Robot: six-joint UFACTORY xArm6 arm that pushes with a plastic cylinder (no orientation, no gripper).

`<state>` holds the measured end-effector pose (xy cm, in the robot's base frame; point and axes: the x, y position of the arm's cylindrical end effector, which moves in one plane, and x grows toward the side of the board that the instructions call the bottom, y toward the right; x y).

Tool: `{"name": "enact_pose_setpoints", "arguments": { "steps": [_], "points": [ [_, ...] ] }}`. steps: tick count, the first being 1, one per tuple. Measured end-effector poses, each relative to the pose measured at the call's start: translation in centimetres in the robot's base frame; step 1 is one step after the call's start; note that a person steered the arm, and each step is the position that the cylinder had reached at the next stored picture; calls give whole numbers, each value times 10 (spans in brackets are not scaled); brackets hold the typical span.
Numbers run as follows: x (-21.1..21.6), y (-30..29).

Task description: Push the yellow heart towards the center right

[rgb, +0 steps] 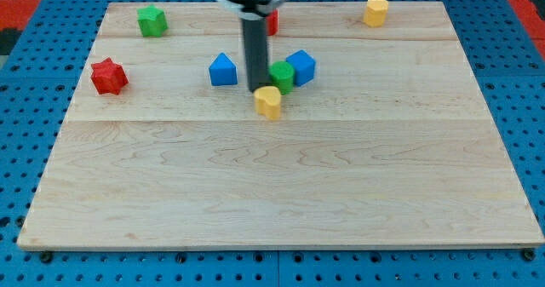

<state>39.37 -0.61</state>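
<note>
The yellow heart [268,102] lies on the wooden board [281,193] a little above the middle, slightly left of centre. My tip [258,90] stands right at the heart's upper left edge, touching or nearly touching it. A green block [282,76] sits just above and right of the heart, beside the rod. A blue block [301,66] lies right behind the green one.
A blue block [223,70] lies left of the rod. A red star [109,76] is at the view's left, a green star [152,20] at the top left. A yellow block [375,11] is at the top right. A red block [272,21] is partly hidden behind the rod.
</note>
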Motion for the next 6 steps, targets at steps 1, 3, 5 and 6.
{"name": "enact_pose_setpoints", "arguments": {
  "steps": [1,3,5,6],
  "points": [
    [12,7],
    [41,-19],
    [48,32],
    [29,121]
  ]
}}
